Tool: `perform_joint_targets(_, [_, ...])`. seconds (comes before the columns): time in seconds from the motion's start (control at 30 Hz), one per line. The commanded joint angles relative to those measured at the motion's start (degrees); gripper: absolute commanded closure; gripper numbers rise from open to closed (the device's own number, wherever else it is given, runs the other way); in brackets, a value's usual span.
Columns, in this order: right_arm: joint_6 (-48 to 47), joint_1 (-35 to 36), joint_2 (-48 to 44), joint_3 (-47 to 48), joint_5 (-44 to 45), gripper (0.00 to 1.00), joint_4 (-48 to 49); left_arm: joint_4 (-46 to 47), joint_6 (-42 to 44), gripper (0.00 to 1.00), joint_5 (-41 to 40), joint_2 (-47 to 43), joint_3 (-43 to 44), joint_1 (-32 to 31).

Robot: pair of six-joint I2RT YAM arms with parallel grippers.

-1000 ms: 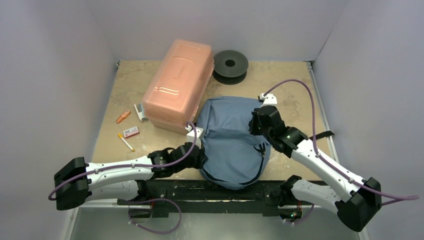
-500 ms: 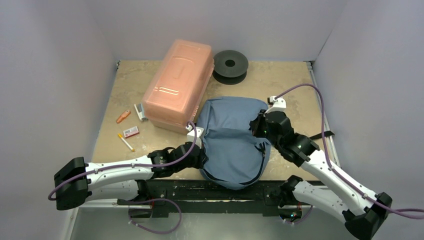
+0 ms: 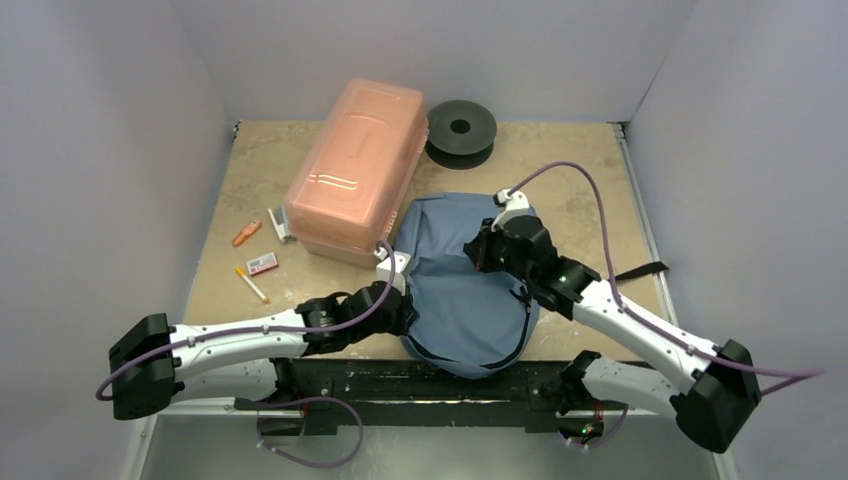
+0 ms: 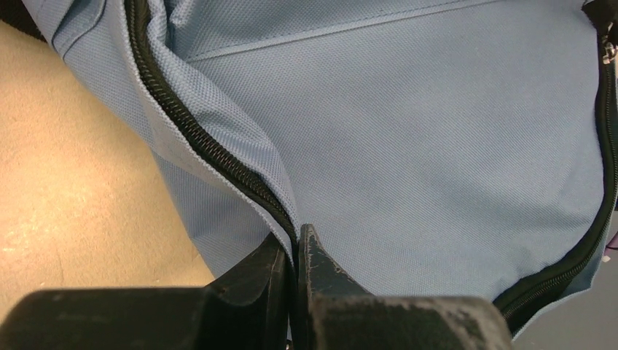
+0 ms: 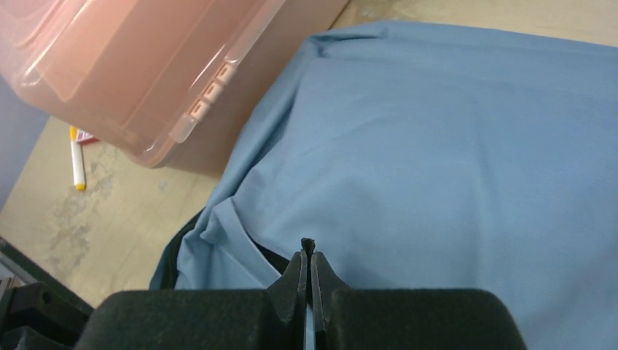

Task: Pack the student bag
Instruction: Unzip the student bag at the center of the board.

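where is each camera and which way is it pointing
Top external: above and behind the arms, looking down on the table, student bag and pink box; both arms show.
Left wrist: low at the bag's zipper edge; left gripper shut on it.
Right wrist: above the bag, facing the pink box and a marker; right gripper shut.
Shared: all three see the bag; top and right wrist also the box.

One bag. One pink box. One black spool. Four small items beside the box: one orange piece, one white piece, one red-and-white pack, one pen. Two arms: left arm, right arm.
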Motion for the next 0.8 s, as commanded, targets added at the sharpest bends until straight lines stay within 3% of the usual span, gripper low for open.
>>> perform_joint_targets(0.0, [-2.25, 3.64, 7.67, 7.78, -5.21, 1.00, 9.01, 5.00, 2.53, 1.00, 0.51, 0.00, 4.96, -0.33])
perform_joint_targets(0.23, [6.83, 8.74, 17.67, 13.43, -8.38, 1.00, 16.98, 5.49, 3.78, 1.00, -0.31, 0.21, 5.35, -0.60])
perform_joint_targets(0.47, [16.93, 8.75, 19.29, 9.80, -10.84, 1.00, 24.37, 6.45, 2.75, 1.00, 0.15, 0.37, 3.92, -1.04])
perform_joint_targets(0.57, [17.56, 8.75, 21.26, 8.17, -10.38, 1.00, 26.19, 7.13, 2.62, 1.00, 0.29, 0.12, 3.54, -1.09])
perform_joint_targets(0.77, [11.42, 8.75, 24.02, 6.54, -0.82, 1.00, 26.29, 6.40, 2.26, 1.00, -0.35, -1.02, 3.05, -1.48])
